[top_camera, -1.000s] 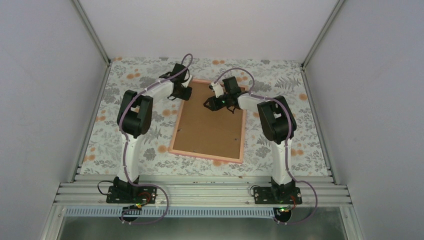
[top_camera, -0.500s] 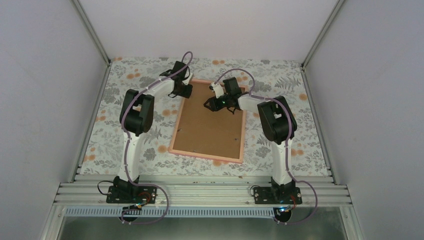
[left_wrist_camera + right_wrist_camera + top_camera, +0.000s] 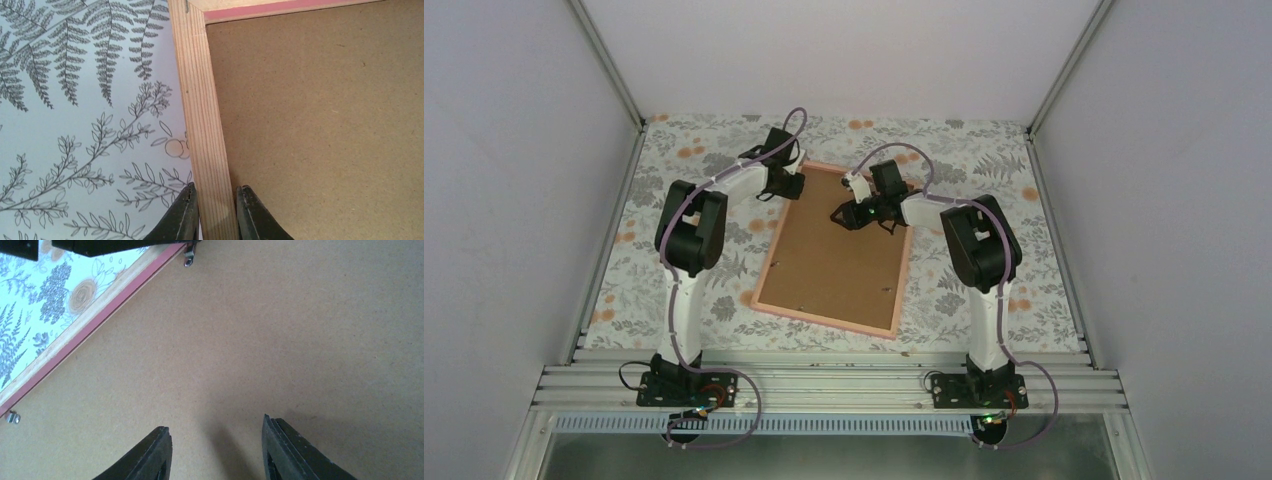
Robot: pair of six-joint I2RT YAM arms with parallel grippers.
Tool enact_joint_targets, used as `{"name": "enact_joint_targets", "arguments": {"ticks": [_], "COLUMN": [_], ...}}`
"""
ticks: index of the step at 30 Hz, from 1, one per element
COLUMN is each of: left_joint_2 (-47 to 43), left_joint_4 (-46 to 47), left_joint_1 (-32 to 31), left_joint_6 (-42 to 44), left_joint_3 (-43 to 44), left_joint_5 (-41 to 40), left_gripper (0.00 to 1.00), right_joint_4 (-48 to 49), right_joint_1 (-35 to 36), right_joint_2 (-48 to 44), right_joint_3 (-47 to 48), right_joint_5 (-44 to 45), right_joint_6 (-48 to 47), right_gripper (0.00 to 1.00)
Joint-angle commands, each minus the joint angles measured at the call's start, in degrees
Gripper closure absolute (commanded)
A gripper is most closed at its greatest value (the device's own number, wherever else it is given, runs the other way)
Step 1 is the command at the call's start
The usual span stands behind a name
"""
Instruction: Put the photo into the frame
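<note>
Left pincer (image 3: 217, 192) clamps the left rail of the frame (image 3: 200, 100), which lies face down on the worktop (image 3: 984, 170), long axis running near to far. Right pincer (image 3: 215, 424) hovers part-open over its backing (image 3: 280, 330); photo unseen.

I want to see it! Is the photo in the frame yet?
Looks done: a brown backing board fills the face-down frame; no photo shows. In hand: the left tool pinches the frame's edge, the right tool hovers open. Left: probably letting go of it.
</note>
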Motion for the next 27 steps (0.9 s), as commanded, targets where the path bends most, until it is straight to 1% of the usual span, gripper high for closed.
{"name": "enact_joint_targets", "arguments": {"ticks": [1,4,6,9,10,13,17,18,23,27], "left_joint_2": [-1.17,-3.71,-6.12,-8.91,-9.41,-9.67,-10.70,-11.40,-14.03,-15.20], "left_joint_4": [-7.86,-8.66,-8.57,-5.99,-5.00,-3.82,-2.32,-1.42,1.89,2.77], "left_joint_1": [0.30,0.19,0.24,1.19,1.61,2.26,2.33,2.28,1.37,-1.14], "left_joint_6": [4.85,4.77,5.08,5.99,6.87,9.03,11.33,12.18,17.16,21.01], "left_joint_3": [-4.67,-6.66,-8.50,-10.23,-10.35,-8.91,-8.68,-9.24,-11.41,-13.08], "left_joint_5": [1.56,2.33,2.30,2.19,2.27,3.34,5.71,6.61,10.81,12.29], "left_gripper": [0.92,0.91,0.88,0.69,0.65,0.57,0.52,0.51,0.51,0.51], "right_joint_4": [-4.47,-4.52,-5.38,-8.64,-10.22,-14.84,-18.88,-19.58,-25.96,-29.43], "right_joint_1": [0.54,0.78,0.62,0.08,-0.37,-3.38,-8.13,-9.18,-11.82,-11.93], "right_joint_2": [-0.49,-1.29,-2.08,-4.24,-4.79,-5.49,-4.15,-3.34,4.06,8.54], "right_joint_3": [-4.74,-5.98,-5.56,-2.88,-1.18,5.79,13.47,15.26,25.79,30.28], "right_joint_5": [0.73,0.43,-1.21,-5.24,-6.22,-8.76,-10.10,-9.96,-8.03,-6.33], "right_joint_6": [-0.28,-0.88,-1.84,-5.03,-6.27,-10.39,-14.31,-15.02,-18.38,-21.26], "right_gripper": [0.54,0.54,0.53,0.48,0.46,0.39,0.23,0.20,0.18,0.18]}}
